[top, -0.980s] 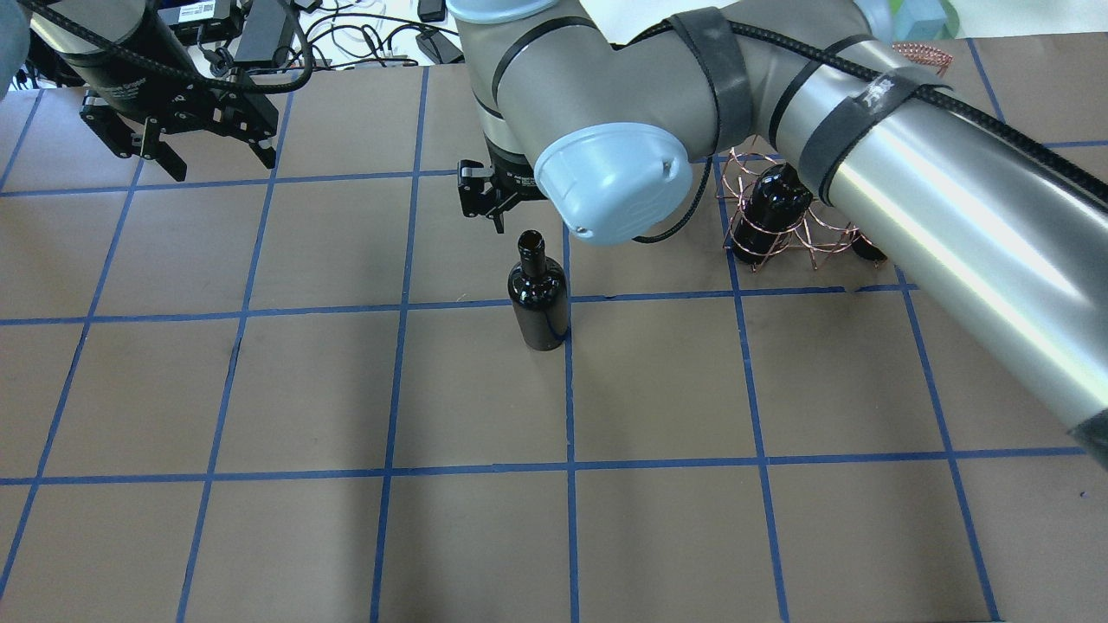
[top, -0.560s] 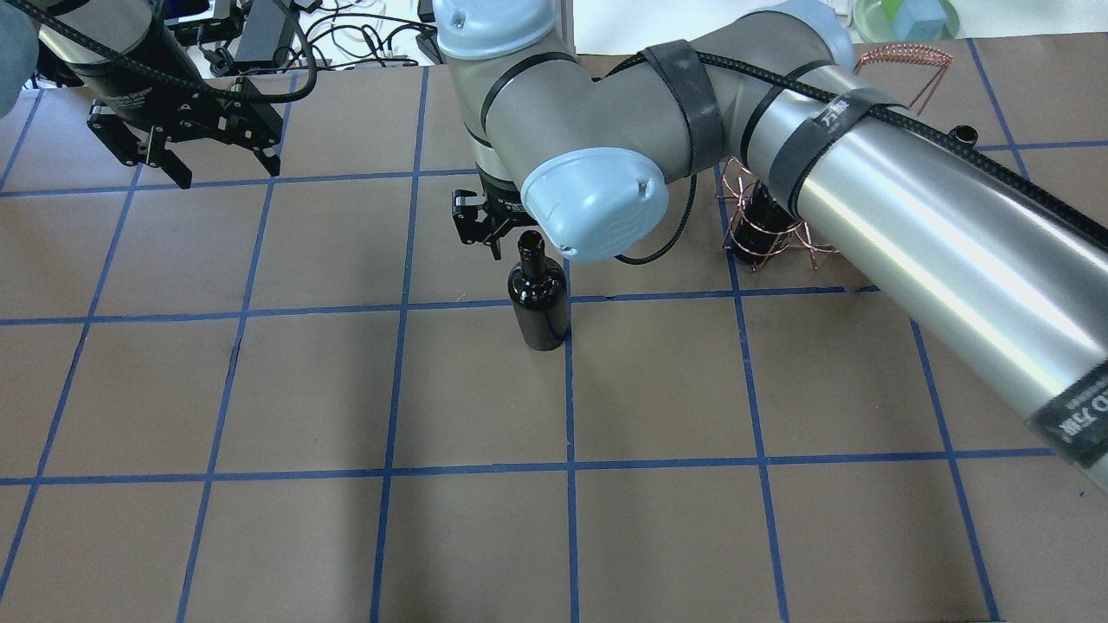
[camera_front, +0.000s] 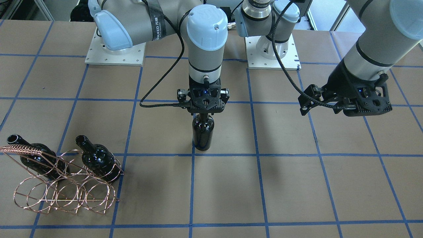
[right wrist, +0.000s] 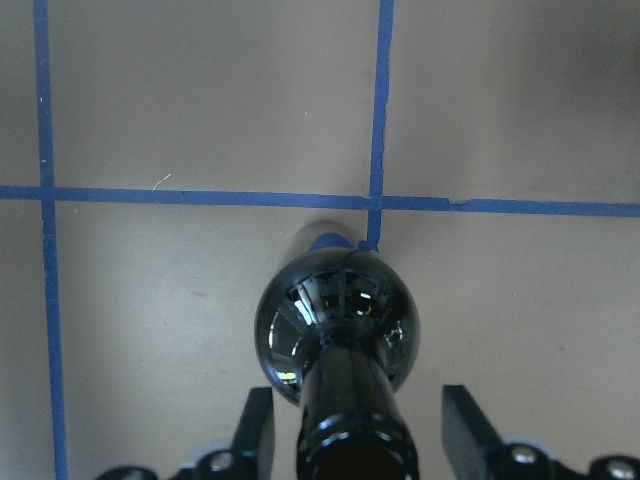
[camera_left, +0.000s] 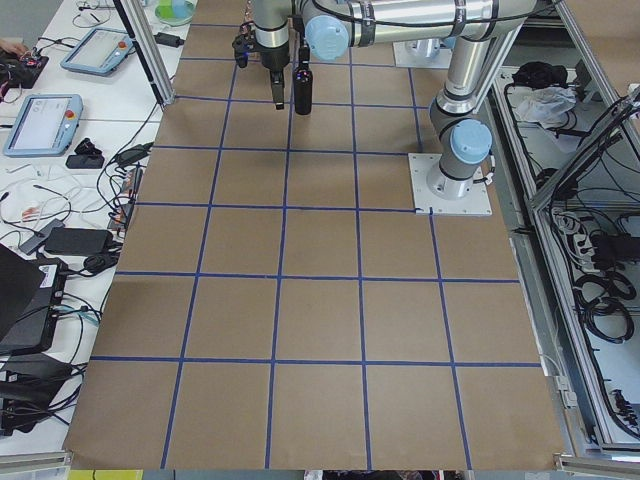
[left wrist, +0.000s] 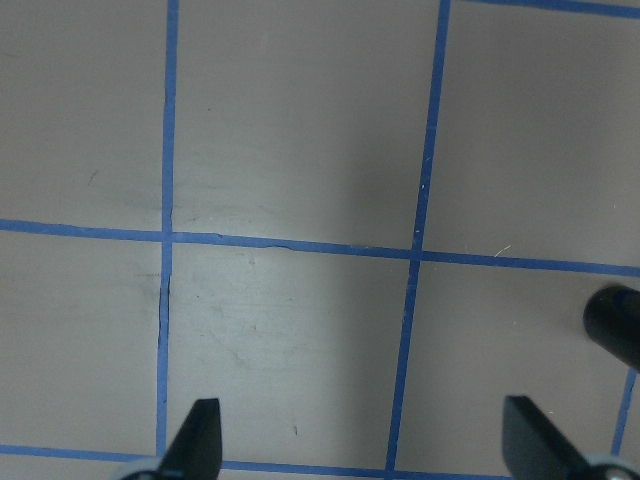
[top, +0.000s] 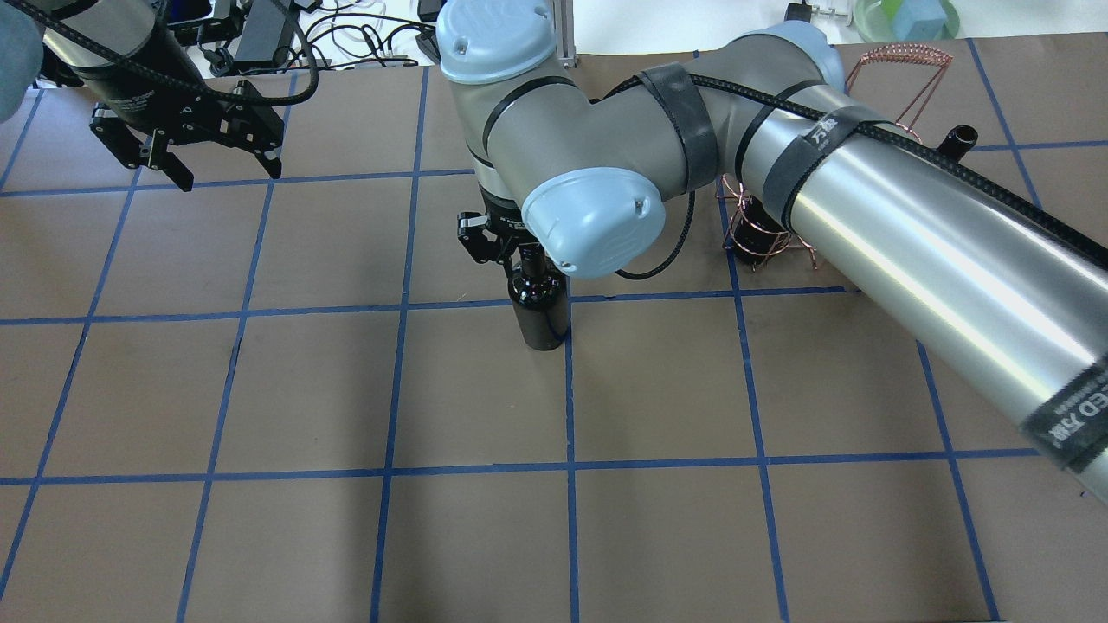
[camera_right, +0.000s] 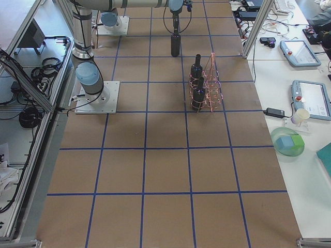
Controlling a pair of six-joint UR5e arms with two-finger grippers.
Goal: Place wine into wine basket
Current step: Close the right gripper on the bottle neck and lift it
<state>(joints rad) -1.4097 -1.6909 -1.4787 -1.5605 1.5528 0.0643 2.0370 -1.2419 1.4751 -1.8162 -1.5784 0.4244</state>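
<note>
The right gripper (right wrist: 358, 425) straddles the neck of the upright bottle (right wrist: 338, 330), spread and not touching it. The left gripper (left wrist: 362, 435) hangs spread above the desk (left wrist: 300, 120).

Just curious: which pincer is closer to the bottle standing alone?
Right. The right pincer sits open around the neck of the bottle; the left pincer hangs well off to one side.

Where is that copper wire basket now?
In the front-facing view the wine basket stands lower left, on the robot's right side, holding two black bottles.
</note>
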